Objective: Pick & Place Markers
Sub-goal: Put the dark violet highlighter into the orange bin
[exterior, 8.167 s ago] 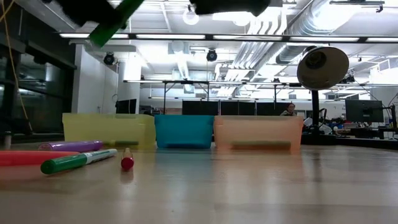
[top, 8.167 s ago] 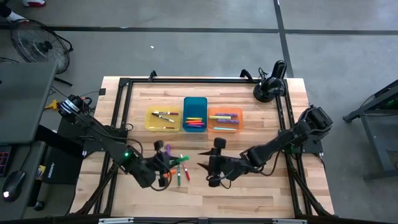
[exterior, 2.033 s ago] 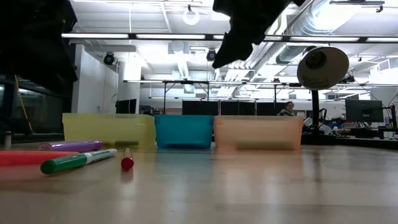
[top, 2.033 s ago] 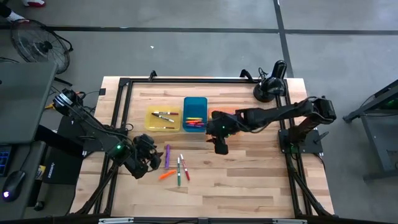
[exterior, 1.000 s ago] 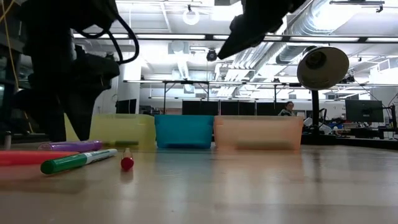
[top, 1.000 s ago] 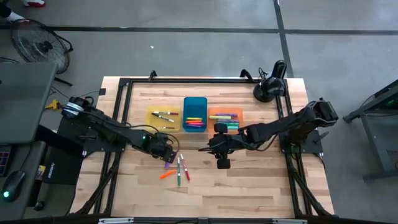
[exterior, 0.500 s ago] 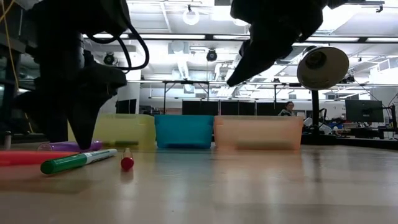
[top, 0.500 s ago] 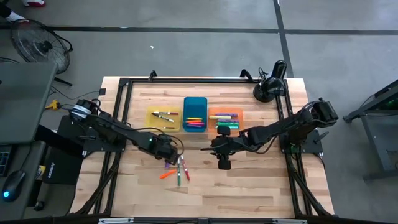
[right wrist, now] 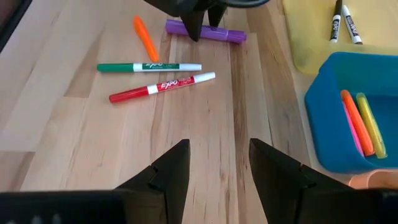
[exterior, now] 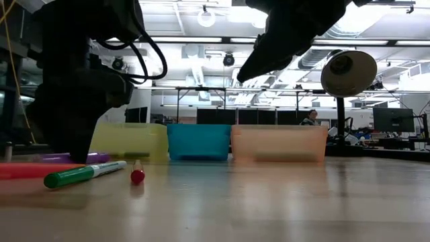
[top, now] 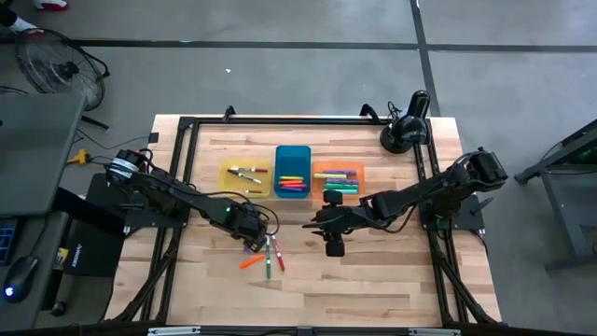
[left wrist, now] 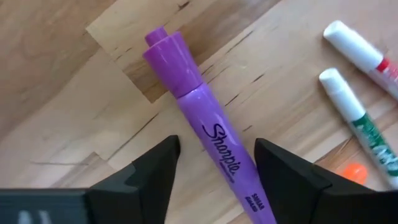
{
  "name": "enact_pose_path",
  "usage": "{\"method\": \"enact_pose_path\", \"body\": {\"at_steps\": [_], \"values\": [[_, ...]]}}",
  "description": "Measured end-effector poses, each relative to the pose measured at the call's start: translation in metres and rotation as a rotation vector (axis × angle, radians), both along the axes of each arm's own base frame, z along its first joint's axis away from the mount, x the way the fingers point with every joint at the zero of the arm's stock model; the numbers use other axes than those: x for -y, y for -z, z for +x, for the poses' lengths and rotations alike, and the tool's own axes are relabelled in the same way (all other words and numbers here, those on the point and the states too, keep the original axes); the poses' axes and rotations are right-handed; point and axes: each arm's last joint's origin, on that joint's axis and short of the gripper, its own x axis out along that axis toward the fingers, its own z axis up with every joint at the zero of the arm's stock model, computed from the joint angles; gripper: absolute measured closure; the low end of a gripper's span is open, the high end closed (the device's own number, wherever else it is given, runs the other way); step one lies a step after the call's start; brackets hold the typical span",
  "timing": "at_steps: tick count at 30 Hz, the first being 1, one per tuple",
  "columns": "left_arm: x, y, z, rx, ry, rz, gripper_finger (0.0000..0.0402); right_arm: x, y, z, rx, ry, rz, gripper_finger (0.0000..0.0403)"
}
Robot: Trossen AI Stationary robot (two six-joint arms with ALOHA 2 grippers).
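The purple marker (left wrist: 208, 134) lies flat on the tabletop (top: 373, 271), and the left wrist view shows it plainly: it runs lengthwise between the two dark fingers (left wrist: 152, 171) of the left gripper (left wrist: 211, 163), with a sliver of wood visible on each side, so the jaws stand wide, straddling it without yet touching. From above, that gripper (top: 252, 238) covers most of the purple marker and only a stub shows. Just beside it lie a green marker (top: 268, 258), a red marker (top: 277, 256) and an orange marker (top: 248, 263), all loose on the wood. The right wrist view takes in that whole cluster at once, with the left arm's fingers planted over the purple one. The right gripper (right wrist: 214, 163) hangs above bare wood well apart from the loose markers, jaws parted and holding nothing. Behind stand the yellow tray (top: 227, 187), the blue tray (top: 278, 161) and the orange tray (top: 317, 191), each with markers inside.
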Motion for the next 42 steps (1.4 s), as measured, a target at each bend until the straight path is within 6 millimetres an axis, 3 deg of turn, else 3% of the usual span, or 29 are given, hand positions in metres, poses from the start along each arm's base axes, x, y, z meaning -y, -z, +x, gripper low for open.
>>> {"method": "enact_pose_path", "body": {"at_steps": [16, 30, 42], "values": [[-0.0020, 0.0012, -0.0048, -0.033, 0.231, 0.073, 0.0331, 0.0000, -0.0008, 0.0006, 0.011, 0.020, 0.014, 0.0249], [-0.0029, 0.0015, -0.0047, -0.024, 0.343, 0.124, 0.0333, -0.0008, -0.0049, 0.0038, 0.062, 0.021, 0.031, 0.0249], [-0.0025, 0.0012, 0.0000, 0.042, 0.498, 0.268, 0.0335, -0.0014, -0.0072, 0.0054, 0.090, 0.018, 0.041, 0.0249]]}}
